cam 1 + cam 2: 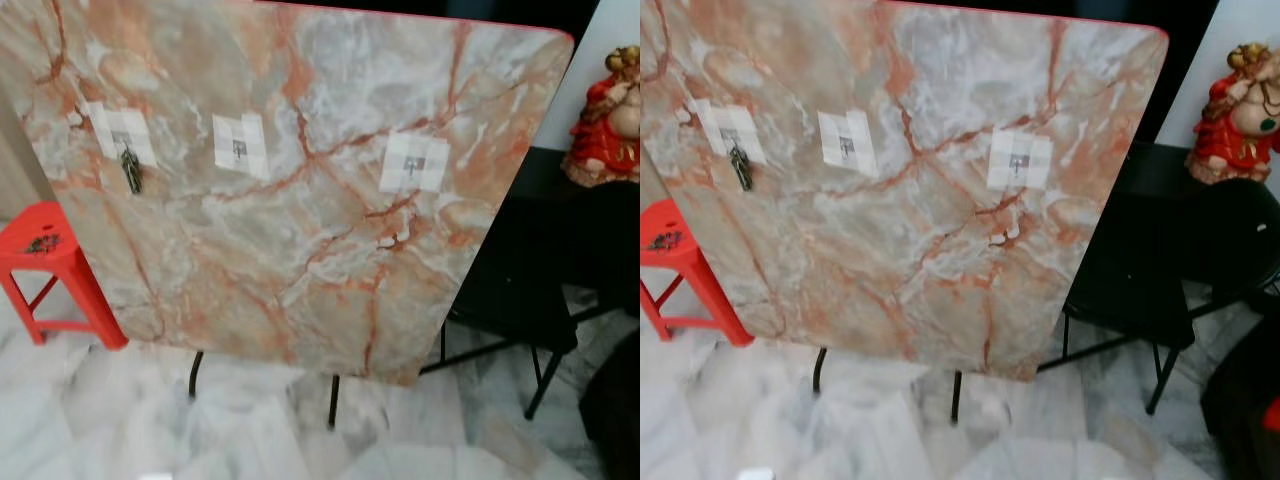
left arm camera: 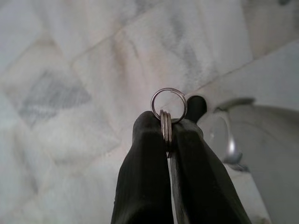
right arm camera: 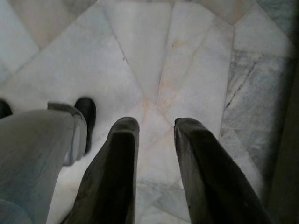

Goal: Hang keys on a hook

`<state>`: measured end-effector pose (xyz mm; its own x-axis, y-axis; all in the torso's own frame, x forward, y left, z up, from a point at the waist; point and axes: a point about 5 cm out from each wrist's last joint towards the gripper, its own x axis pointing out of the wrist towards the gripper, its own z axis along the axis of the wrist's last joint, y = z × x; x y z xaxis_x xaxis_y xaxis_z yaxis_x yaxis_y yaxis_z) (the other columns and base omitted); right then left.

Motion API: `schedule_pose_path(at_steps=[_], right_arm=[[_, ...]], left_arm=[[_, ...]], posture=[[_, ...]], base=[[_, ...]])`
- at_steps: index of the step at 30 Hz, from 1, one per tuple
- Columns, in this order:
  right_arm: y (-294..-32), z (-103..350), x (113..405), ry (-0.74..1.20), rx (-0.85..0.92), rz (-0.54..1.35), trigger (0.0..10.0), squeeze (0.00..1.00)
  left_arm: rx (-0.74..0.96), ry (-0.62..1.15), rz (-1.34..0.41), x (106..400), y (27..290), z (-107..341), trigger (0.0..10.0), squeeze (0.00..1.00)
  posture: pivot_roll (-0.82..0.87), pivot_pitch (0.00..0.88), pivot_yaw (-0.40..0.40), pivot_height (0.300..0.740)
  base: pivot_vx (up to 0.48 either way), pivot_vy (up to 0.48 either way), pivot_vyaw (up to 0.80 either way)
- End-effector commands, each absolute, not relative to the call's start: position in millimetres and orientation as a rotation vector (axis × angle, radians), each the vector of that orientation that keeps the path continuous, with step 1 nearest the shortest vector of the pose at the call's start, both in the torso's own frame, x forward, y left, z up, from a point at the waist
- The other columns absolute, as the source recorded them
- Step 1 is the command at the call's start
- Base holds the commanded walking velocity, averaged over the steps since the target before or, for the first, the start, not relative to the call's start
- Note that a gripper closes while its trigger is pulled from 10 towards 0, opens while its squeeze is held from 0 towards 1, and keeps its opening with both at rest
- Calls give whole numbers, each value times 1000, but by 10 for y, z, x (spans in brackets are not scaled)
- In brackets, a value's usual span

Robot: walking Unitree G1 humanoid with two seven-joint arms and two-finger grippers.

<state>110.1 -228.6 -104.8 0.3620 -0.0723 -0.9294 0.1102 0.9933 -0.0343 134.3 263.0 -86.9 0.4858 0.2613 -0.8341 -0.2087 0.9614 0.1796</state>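
We face a marble board (image 1: 300,200) that stands tilted on thin black legs, with three taped patches across its upper part, each carrying a small hook. The left hook (image 1: 122,140) already bears a dark bunch of keys (image 1: 131,172); the middle hook (image 1: 239,150) and the right hook (image 1: 414,163) are bare.

Our left gripper (image 2: 167,133) hangs low over the pale floor tiles (image 2: 70,70), its two black fingers (image 2: 145,172) clamped together on a key ring (image 2: 168,105), whose loop stands clear above the fingertips. Our right gripper (image 3: 152,128) also hangs over the floor, fingers apart and holding nothing.

The step in hand, as we judge it, is to carry the ring up to a free hook. The middle one looks the nearest fit for our left arm. We should keep the grip firm so the ring does not twist, bring the open loop level with the hook's tip, and approach square to the tilted board. Then we slide the loop over and lower it until the hook bears the weight, and only then let go.
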Motion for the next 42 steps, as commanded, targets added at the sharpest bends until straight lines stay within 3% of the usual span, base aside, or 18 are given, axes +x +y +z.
schedule_pose_path(at_steps=[1,3,8,9,10,14,18,29,42], right_arm=[[-2345,-1033,1105,1191,21,-126,10000,0],[-2352,-1031,1105,1191,18,-125,10000,0],[-2381,-1021,1115,1190,5,-121,10000,0],[-2381,-1021,1115,1190,5,-121,10000,0],[-2391,-1017,1119,1190,3,-122,10000,0],[-2411,-1010,1127,1189,-3,-120,10000,0],[-2422,-1006,1132,1189,-7,-119,10000,0],[-2428,-999,1147,1185,-28,-101,10000,0],[-2427,-1000,1142,1176,9,-126,10000,0]], left_arm=[[44,948,323,1501,2626,-804,10000,0],[46,892,342,1606,2668,-740,10000,0],[200,451,313,2319,2802,-135,10000,0],[200,451,313,2319,2802,-135,10000,0],[247,290,256,2506,2687,101,10000,0],[269,-20,116,2757,2219,726,10000,0],[219,-181,1,2807,1743,1114,10000,0],[175,-135,89,2771,1687,1127,10000,0],[176,-41,-4,2730,1816,985,10000,0]], posture=[[90,0,-79,740],[93,0,-82,740],[109,0,-98,740],[109,0,-98,740],[118,0,-105,740],[133,0,-119,740],[130,0,-124,740],[129,0,-134,740],[134,0,-136,740]], base=[[0,0,0],[0,0,0],[0,0,0],[0,0,0],[0,0,0],[0,0,0],[0,0,0],[0,0,41],[0,0,35]])
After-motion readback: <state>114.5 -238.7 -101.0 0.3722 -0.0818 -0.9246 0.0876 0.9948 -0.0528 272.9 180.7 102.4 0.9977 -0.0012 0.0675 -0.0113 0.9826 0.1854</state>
